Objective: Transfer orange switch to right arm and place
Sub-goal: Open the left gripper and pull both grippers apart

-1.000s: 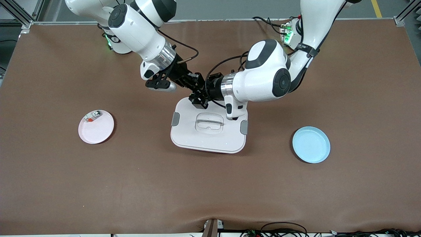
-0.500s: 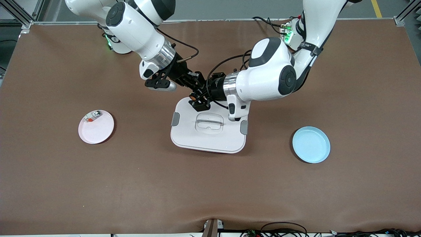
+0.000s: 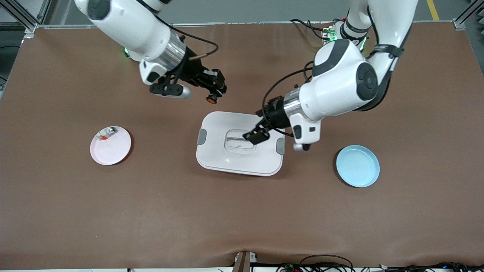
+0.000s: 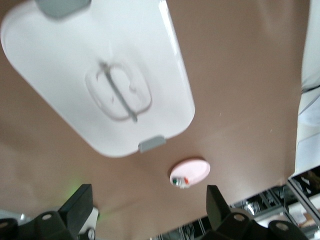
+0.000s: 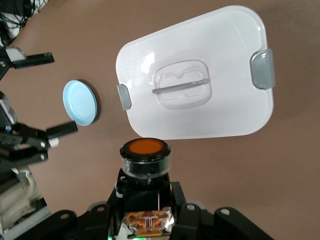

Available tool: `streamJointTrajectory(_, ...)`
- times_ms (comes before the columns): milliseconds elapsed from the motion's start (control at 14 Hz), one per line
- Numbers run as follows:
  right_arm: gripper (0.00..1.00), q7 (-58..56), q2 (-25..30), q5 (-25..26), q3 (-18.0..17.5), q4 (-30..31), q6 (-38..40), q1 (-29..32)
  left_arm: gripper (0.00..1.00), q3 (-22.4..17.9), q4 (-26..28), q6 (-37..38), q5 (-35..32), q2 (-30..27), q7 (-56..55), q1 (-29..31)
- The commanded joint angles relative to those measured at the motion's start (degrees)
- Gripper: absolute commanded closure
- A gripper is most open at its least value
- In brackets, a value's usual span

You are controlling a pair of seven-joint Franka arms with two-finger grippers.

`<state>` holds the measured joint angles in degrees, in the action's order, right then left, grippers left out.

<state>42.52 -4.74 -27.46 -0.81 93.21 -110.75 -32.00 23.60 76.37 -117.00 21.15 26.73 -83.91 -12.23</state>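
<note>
Orange-and-black switch (image 5: 145, 167), white box (image 3: 227, 158)

Glossy white plastic lidded box (image 3: 239, 158) on matt brown cloth-like table cover (image 3: 189, 211); orange switch (image 5: 145, 162) shiny plastic.

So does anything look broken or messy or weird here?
Nothing stands out. The right gripper holds the orange switch in the air, the left gripper hangs open over the white lidded box, and both plates sit flat.
</note>
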Motion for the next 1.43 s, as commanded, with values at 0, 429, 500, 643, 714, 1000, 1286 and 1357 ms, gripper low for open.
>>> streamJointTrajectory(0, 1.0, -8.2, -0.44, 0.56, -0.59, -4.52, 7.89, 3.86, 0.0, 0.04, 0.45, 0.55, -11.25, -1.68, -0.11, 0.98)
streamJointTrajectory(429, 1.0, -30.79, 2.54, 13.18, -0.51, -6.37, 25.56, 8.0, 0.0, 0.04, 0.89, 8.35, -24.38, -2.03, 12.61, 6.95)
streamJointTrajectory(500, 1.0, -35.44, 3.07, 16.18, -0.51, -6.37, 27.59, 8.26, 0.0, 0.04, 0.89, 10.02, -26.67, -2.3, 14.72, 7.66)
streamJointTrajectory(643, 1.0, -46.94, 4.3, 20.75, -0.59, -5.85, 29.88, 9.93, 0.0, 0.04, 0.89, 12.75, -31.41, -2.91, 16.84, 8.89)
streamJointTrajectory(714, 1.0, -53.35, 4.39, 22.86, -0.51, -5.67, 30.85, 10.54, 0.0, -0.04, 0.8, 13.89, -33.52, -3.09, 19.63, 9.76)
streamJointTrajectory(1000, 1.0, -72.71, 6.67, 29.72, -0.51, -1.11, 29.38, 14.15, 0.0, 0.04, 0.89, 16.98, -36.18, -5.02, 26.42, 13.81)
streamJointTrajectory(1286, 1.0, -87.93, 13.08, 32.81, -0.51, 13.36, 15.61, 17.92, 0.0, 0.04, 0.89, 20.41, -36.18, -7.74, 35.72, 17.06)
streamJointTrajectory(1357, 1.0, -90.92, 14.14, 33.34, -0.51, 16.89, 12.09, 19.24, 0.0, 0.13, 1.06, 20.67, -36.18, -8.88, 38.01, 18.11)
